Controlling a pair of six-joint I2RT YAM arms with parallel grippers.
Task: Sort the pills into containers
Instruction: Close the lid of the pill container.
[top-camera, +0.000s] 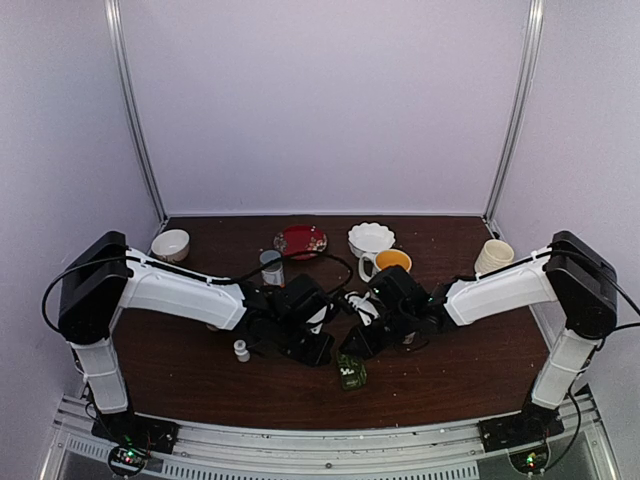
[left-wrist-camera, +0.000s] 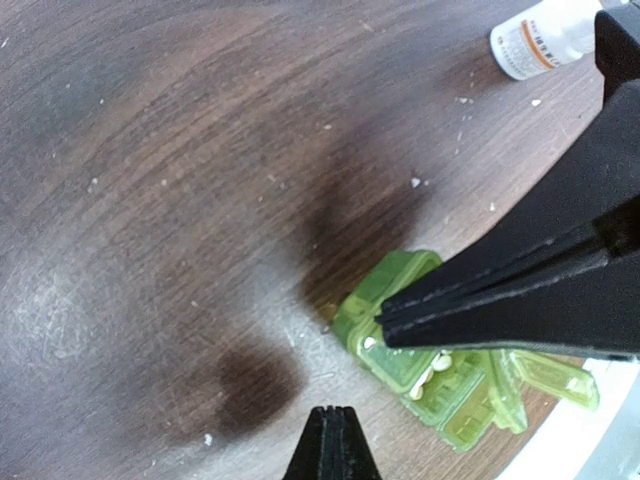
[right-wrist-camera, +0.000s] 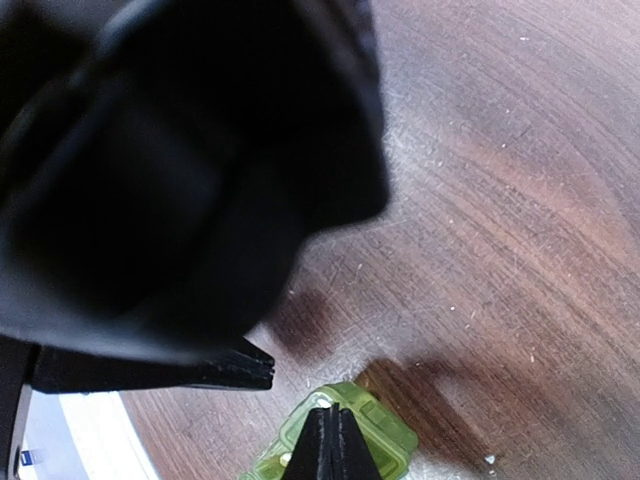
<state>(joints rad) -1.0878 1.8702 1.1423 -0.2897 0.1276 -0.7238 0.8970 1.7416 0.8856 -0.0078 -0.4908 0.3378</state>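
Written matter: the only label in view is on a small white bottle (left-wrist-camera: 538, 42) standing at the top right of the left wrist view. It carries an orange band and lines of fine print, too small and blurred to read. No marking on the green pill box (left-wrist-camera: 400, 365) is legible in any view. Position of the box: in the overhead view the pill box (top-camera: 351, 372) sits on the dark wooden table (top-camera: 200, 390), front and centre, just nearer the front edge than the two gripper tips that meet over it. Some of its lids stand flapped open, and white pills (left-wrist-camera: 440, 363) show in the uncovered compartments. Left gripper (left-wrist-camera: 332, 412): jaws pressed together, nothing between them, with the tip just short of the box and to its left, clear of it. Right gripper (right-wrist-camera: 330, 412): jaws likewise closed and empty, with the tip in front of the box's end compartment. From the left wrist it reaches in from the right, and its point overlaps the box beside the exposed pills. Whether it touches the plastic cannot be told.
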